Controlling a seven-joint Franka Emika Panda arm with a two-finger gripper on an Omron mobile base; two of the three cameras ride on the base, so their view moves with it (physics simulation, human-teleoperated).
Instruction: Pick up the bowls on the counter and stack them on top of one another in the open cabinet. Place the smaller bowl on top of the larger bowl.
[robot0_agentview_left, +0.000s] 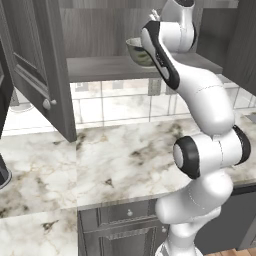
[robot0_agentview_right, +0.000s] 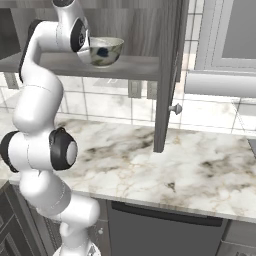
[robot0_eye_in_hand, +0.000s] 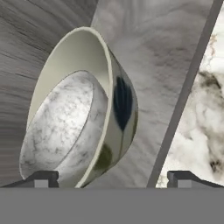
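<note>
The larger bowl (robot0_eye_in_hand: 119, 103), glossy cream with dark blue and green patches, stands on the shelf of the open cabinet (robot0_agentview_left: 100, 67). The smaller bowl (robot0_eye_in_hand: 61, 127), whitish-grey and mottled, sits nested inside it. My gripper (robot0_eye_in_hand: 112, 181) is open just beside the stacked bowls, its two dark fingertips (robot0_eye_in_hand: 41, 179) spread wide, and nothing is held between them. From the base views the larger bowl (robot0_agentview_right: 106, 50) shows on the shelf (robot0_agentview_right: 125, 67) right by my hand, and in the left base view the larger bowl (robot0_agentview_left: 136, 50) is partly hidden behind my arm.
The cabinet door (robot0_agentview_left: 40, 75) with a round knob (robot0_agentview_left: 47, 104) hangs open at the left of the shelf; in the right base view another door (robot0_agentview_right: 167, 75), at the right of the shelf, stands nearly edge-on. The marble counter (robot0_agentview_left: 125, 155) lies below, over dark grey drawer fronts (robot0_agentview_left: 120, 225).
</note>
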